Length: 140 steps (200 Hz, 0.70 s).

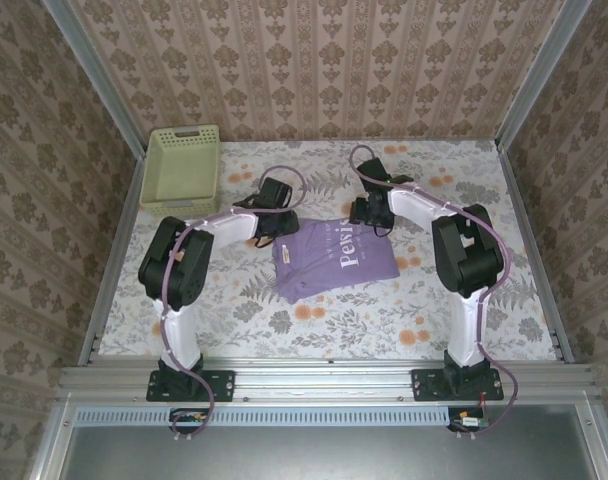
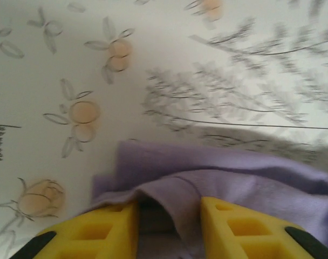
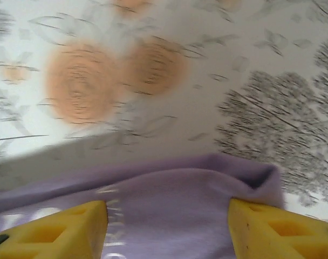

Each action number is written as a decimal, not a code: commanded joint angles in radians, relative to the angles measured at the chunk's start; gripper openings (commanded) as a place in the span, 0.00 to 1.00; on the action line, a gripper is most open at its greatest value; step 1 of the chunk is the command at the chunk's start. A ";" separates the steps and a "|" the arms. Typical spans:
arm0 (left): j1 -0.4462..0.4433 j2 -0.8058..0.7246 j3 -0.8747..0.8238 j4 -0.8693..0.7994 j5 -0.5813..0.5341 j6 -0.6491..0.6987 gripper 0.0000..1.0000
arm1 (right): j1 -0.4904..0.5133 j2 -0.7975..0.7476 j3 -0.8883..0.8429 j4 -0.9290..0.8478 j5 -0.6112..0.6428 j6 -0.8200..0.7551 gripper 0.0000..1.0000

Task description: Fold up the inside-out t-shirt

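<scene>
The inside-out t-shirt [image 1: 334,258] lies folded into a compact lavender rectangle in the middle of the table, white lettering facing up. My left gripper [image 1: 267,238] is low at its far left corner. In the left wrist view the yellow fingers [image 2: 113,226] stand apart with a loose fold of the shirt [image 2: 250,183] draped between them, resting against the right finger; that gripper [image 2: 169,208] is open. My right gripper [image 1: 367,212] is at the far right corner. Its jaws [image 3: 168,210] are partly open over the shirt's edge [image 3: 180,183], with nothing pinched.
A pale green plastic basket [image 1: 181,165] stands at the back left corner of the floral tablecloth [image 1: 464,310]. Patterned walls close in the left, right and far sides. Bare cloth lies in front of the shirt and to both sides.
</scene>
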 commanded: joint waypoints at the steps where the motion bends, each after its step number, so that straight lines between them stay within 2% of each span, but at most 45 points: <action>1: 0.033 0.031 0.041 -0.003 0.032 0.020 0.31 | -0.051 -0.023 -0.097 -0.002 0.002 0.060 0.62; 37: 0.037 0.120 0.125 0.002 0.095 0.062 0.29 | -0.058 -0.142 -0.289 0.118 -0.051 0.120 0.62; 52: 0.033 0.176 0.206 -0.009 0.153 0.096 0.28 | -0.050 -0.196 -0.368 0.152 -0.071 0.163 0.62; 104: -0.011 0.340 0.485 -0.082 0.239 0.163 0.28 | 0.031 -0.490 -0.726 0.314 -0.055 0.389 0.65; 120: -0.026 0.350 0.573 -0.164 0.241 0.188 0.29 | 0.054 -0.562 -0.745 0.284 -0.049 0.376 0.67; 140: -0.031 0.275 0.600 -0.275 0.200 0.205 0.37 | 0.051 -0.619 -0.669 0.153 0.015 0.272 0.72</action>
